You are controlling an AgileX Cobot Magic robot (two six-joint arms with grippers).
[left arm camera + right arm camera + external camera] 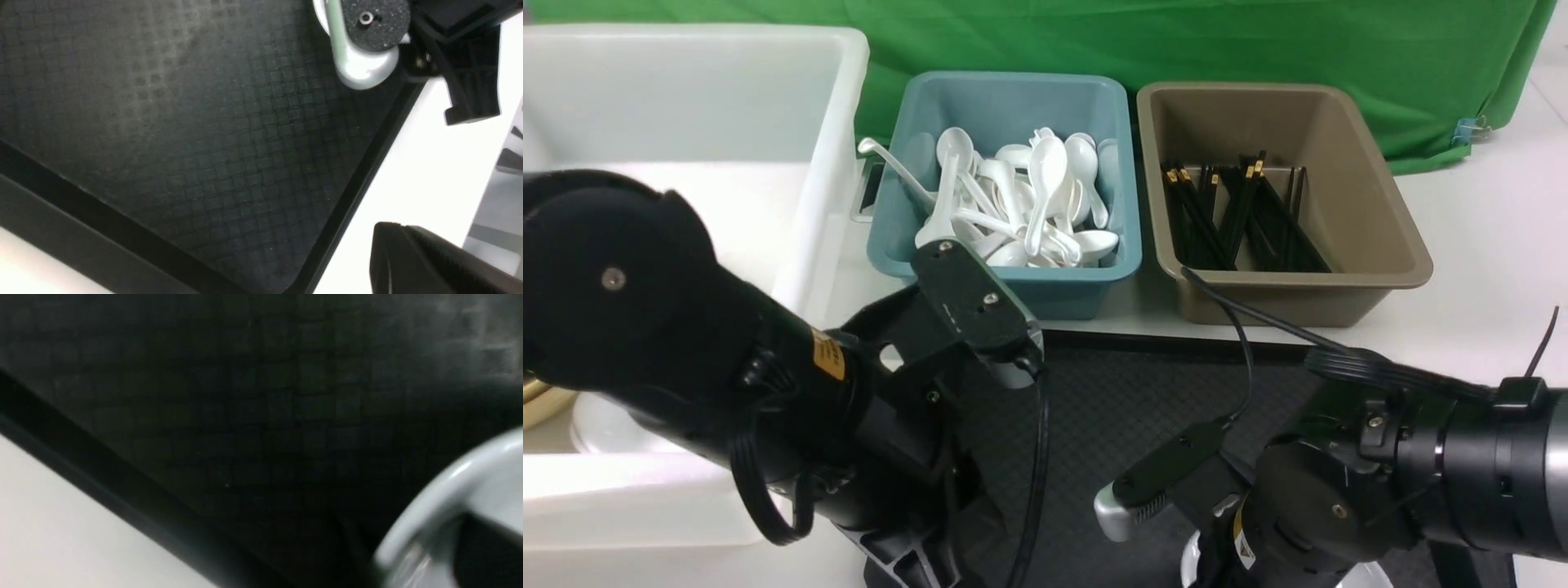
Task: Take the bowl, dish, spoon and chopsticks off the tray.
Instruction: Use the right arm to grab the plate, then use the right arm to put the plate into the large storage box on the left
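Small white glossy dish (449, 486) sits on the near-right part of the black diamond-textured plastic tray (1127, 392), under the right arm (1339, 506). Probably light, rigid, slick, chippable, so pinch the rim. Right jaws: can't tell. Left jaws closed, nothing seen in them.

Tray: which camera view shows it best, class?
Left wrist view: the tray shows its woven texture, raised rim and a corner sharply. The front view shows only a partly hidden patch; the right wrist view is dark and blurred.
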